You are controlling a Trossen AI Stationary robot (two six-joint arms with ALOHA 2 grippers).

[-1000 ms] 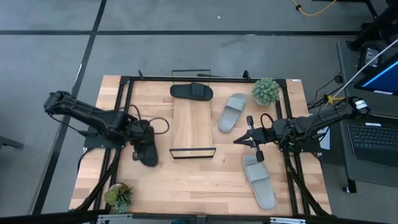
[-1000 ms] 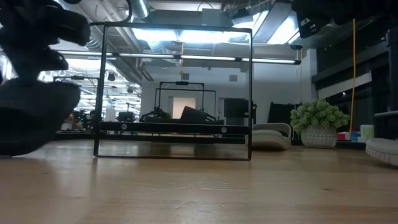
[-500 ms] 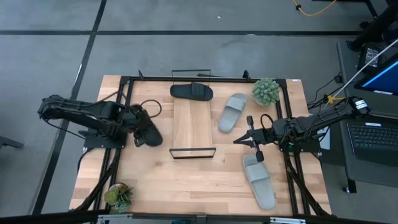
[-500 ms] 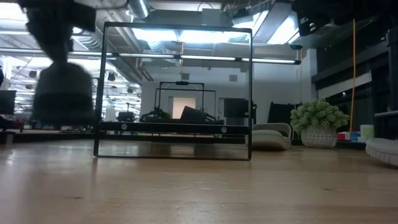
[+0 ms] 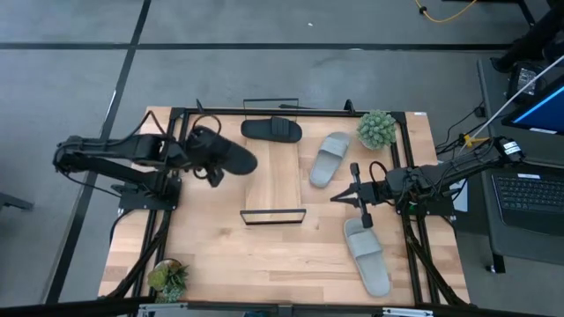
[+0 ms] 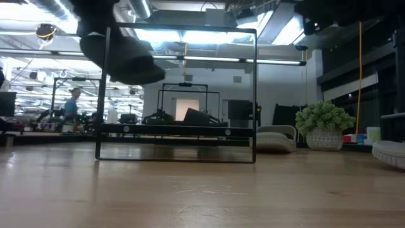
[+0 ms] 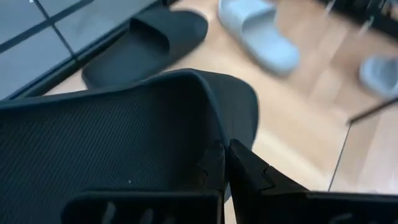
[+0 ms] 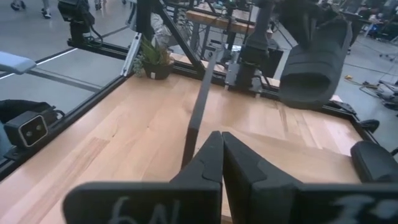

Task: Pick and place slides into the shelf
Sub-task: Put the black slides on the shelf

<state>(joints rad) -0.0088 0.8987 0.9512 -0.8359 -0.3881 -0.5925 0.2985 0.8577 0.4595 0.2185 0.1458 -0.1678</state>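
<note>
My left gripper point(image 5: 211, 158) is shut on a black slide point(image 5: 236, 158) and carries it in the air at the left side of the shelf's light-wood board point(image 5: 271, 180). The low view shows that slide point(image 6: 123, 57) high beside the shelf's black wire frame point(image 6: 103, 95). A second black slide point(image 5: 271, 129) lies sole-down across the board's far end. One grey slide point(image 5: 330, 158) lies on the table right of the shelf. Another grey slide point(image 5: 366, 255) lies near the right near corner. My right gripper point(image 5: 339, 199) is shut and hovers right of the shelf, touching nothing. My left gripper pinches the black slide's side edge point(image 7: 208, 134) between its two fingers point(image 7: 245, 168), coming at a downward slant from the table's left. The slide is lifted clear of the table and reaches out from the fingertips toward the shelf, its strap opening point(image 8: 306, 81) facing the right arm.
A potted plant point(image 5: 377, 129) stands at the table's far right, and a smaller one point(image 5: 167, 277) at the near left corner. Black frame rails point(image 5: 176, 132) run along the table's sides. Bare wood lies between the shelf and the table's near edge.
My left gripper, shut on the black slide, has risen from low over the table's left part. It has travelled toward the far edge and right, toward the shelf. The slide has gone from near the tabletop to high in the air and has turned about.
</note>
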